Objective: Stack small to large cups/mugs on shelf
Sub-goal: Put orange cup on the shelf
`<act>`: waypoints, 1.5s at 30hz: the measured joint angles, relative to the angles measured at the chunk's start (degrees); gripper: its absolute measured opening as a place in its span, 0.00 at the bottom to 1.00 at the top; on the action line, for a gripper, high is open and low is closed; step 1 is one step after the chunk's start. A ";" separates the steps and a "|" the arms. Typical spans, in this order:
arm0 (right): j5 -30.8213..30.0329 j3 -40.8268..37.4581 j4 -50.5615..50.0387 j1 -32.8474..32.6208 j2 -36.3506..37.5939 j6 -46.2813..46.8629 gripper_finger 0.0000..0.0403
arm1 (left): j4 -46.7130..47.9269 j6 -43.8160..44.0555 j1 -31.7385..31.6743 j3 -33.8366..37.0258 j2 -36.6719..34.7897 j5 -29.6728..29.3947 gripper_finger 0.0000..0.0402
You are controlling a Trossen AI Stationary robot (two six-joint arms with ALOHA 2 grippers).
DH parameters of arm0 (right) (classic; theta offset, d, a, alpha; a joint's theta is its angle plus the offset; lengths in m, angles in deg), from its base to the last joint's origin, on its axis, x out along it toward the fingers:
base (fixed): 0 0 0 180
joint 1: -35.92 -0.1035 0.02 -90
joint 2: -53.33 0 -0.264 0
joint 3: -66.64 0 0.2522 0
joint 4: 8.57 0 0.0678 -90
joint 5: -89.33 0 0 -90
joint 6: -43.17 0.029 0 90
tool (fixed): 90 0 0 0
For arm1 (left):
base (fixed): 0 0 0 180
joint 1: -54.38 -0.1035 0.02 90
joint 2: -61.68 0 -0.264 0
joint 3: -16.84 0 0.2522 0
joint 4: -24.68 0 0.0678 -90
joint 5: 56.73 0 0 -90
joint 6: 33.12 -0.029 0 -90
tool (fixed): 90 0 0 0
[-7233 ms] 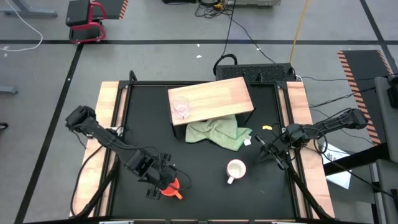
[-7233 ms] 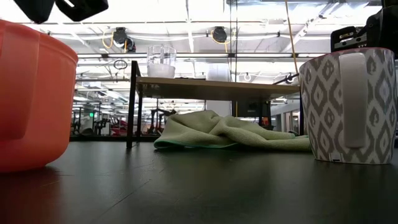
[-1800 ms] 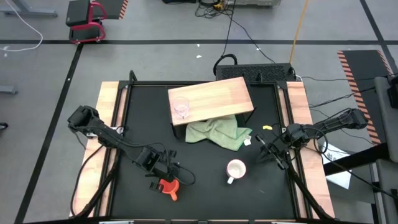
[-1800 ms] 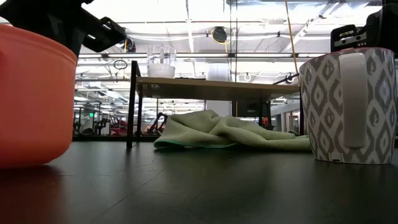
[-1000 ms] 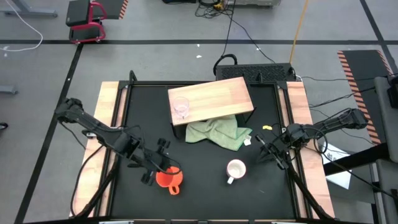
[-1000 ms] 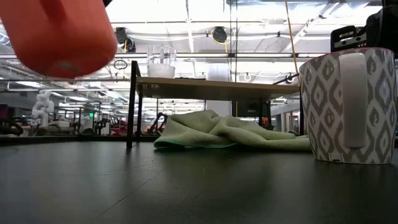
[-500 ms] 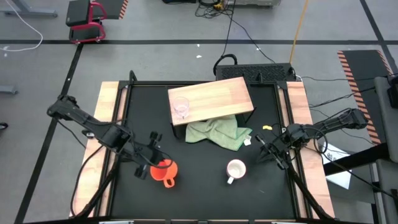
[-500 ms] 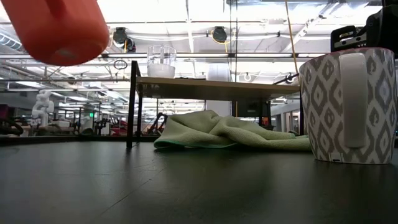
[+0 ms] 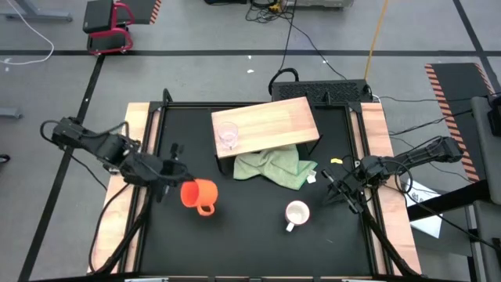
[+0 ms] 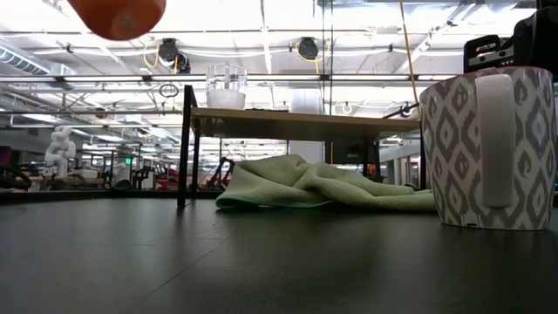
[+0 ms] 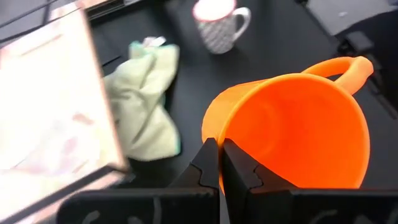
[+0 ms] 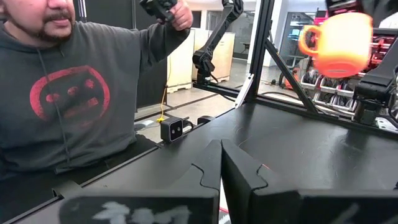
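Note:
My left gripper (image 9: 175, 190) is shut on the orange mug (image 9: 197, 193), high above the table's left half; the mug also shows in the left wrist view (image 11: 292, 130), and its base shows at the top of the low view (image 10: 118, 15). The clear glass cup (image 9: 228, 135) stands on the left end of the tan shelf board (image 9: 270, 124). The white patterned mug (image 9: 297, 212) stands on its base on the black table, near right of centre. My right gripper (image 12: 221, 168) is shut and empty, low by the table's right edge (image 9: 335, 188). My left gripper pinches the orange mug's wall at the rim (image 11: 219, 177), on the side opposite the handle (image 11: 348, 65). One finger is outside the mug and one inside. The mug is lifted clear of the table, tipped over, its mouth toward my left gripper.
A crumpled green cloth (image 9: 274, 166) lies under and in front of the shelf's near edge. A small yellow item (image 9: 337, 160) lies near the right arm. A person (image 12: 68, 93) in a dark sweatshirt stands beyond the table in the right wrist view.
My left gripper has risen with the orange mug and gone toward the table's far and left edges. The mug has climbed to the top of the low view. My right arm has kept still.

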State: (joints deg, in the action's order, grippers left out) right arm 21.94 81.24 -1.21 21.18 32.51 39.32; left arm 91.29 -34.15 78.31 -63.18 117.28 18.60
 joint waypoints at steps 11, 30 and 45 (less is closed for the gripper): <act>0.02 -0.01 0.00 0.00 0.02 -1.35 0.00 | -4.62 2.06 -5.82 11.13 -10.40 1.59 0.00; 0.01 -0.02 0.24 0.01 0.02 -2.84 0.00 | -23.13 12.69 -8.47 32.76 -20.47 10.75 0.00; 0.01 -0.01 0.04 0.01 0.02 -2.23 0.00 | -50.46 -3.06 -9.55 38.10 -14.87 3.65 0.00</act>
State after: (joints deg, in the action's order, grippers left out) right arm 21.96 81.23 -1.17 21.19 32.53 37.09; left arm 40.83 -37.22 68.76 -25.08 102.41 22.25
